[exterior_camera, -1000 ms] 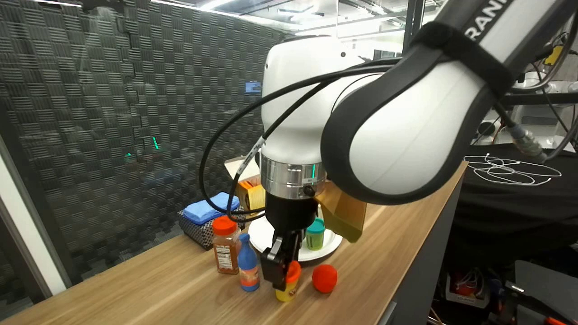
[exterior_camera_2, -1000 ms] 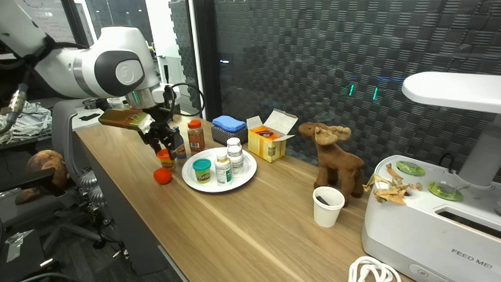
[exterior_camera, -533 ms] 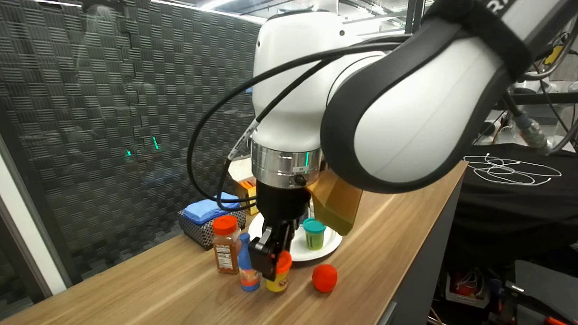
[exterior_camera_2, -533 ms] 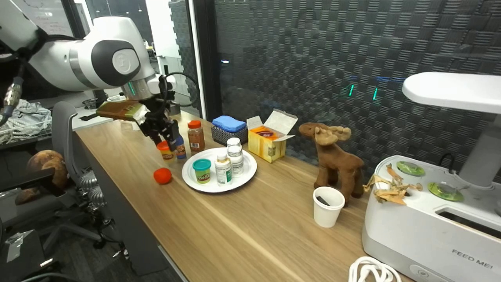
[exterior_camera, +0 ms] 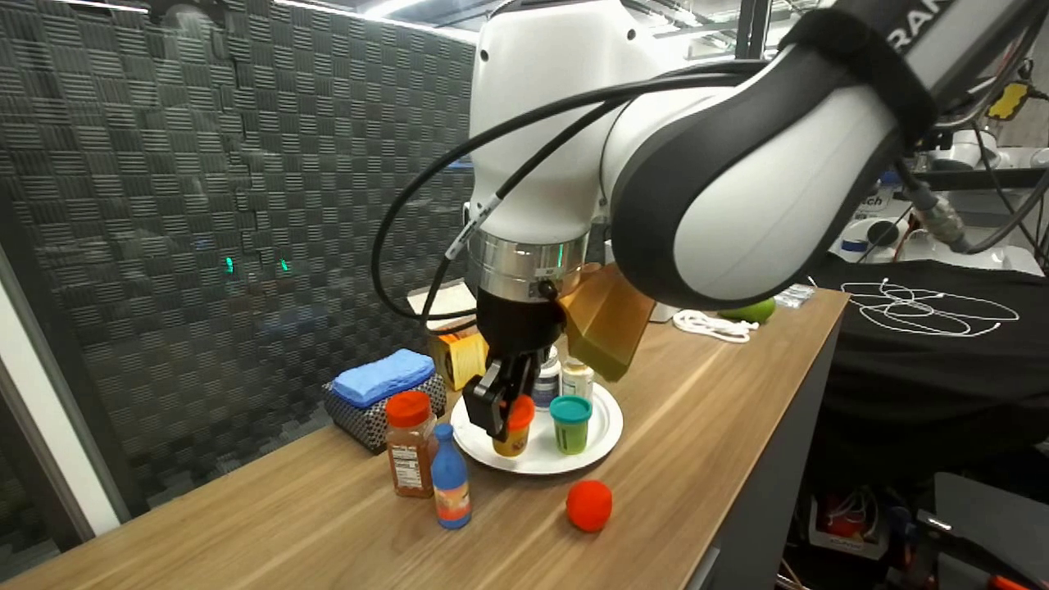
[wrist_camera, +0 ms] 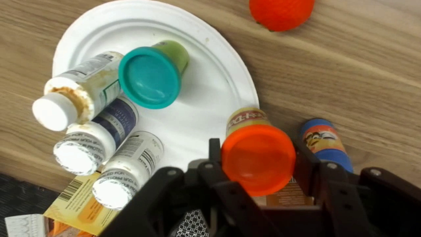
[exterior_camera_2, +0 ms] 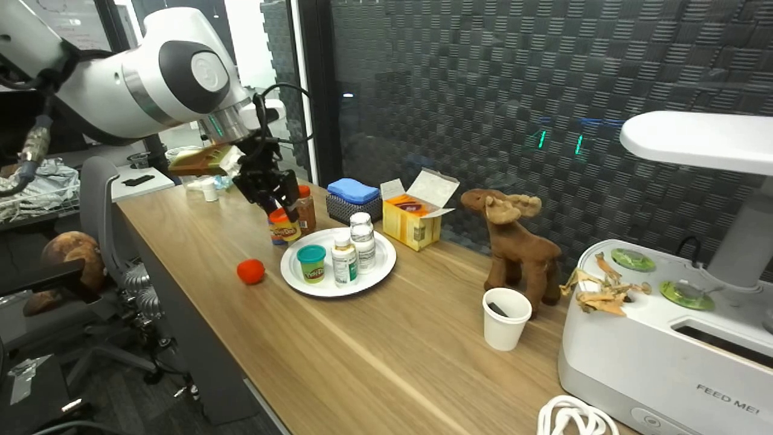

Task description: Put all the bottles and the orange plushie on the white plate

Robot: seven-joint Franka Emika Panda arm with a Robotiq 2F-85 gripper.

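Observation:
My gripper (wrist_camera: pixel 258 158) is shut on a yellow tub with an orange lid (wrist_camera: pixel 260 161). The tub (exterior_camera_2: pixel 284 226) hangs above the table by the plate's edge. The white plate (exterior_camera: pixel 537 463) carries a green tub with a teal lid (exterior_camera: pixel 571 434) and white pill bottles (wrist_camera: pixel 98 82), (wrist_camera: pixel 113 121), (wrist_camera: pixel 141 154). The orange plushie (exterior_camera: pixel 589 505) lies on the table beside the plate; it also shows in the wrist view (wrist_camera: pixel 281 13). A blue bottle (exterior_camera: pixel 450 483) and a red-capped spice jar (exterior_camera: pixel 410 451) stand beside the plate; the held tub partly hides the blue bottle in an exterior view.
Behind the plate are a dark basket with a blue cloth (exterior_camera_2: pixel 354 192) and an open yellow box (exterior_camera_2: pixel 413 223). A brown moose plushie (exterior_camera_2: pixel 522 248), a white cup (exterior_camera_2: pixel 504 326) and a white planter (exterior_camera_2: pixel 652 344) stand farther along. The wooden counter ends at a front edge.
My gripper has lifted the orange-lidded tub off the table and carried it up toward the plate. The plushie, blue bottle and spice jar have not moved.

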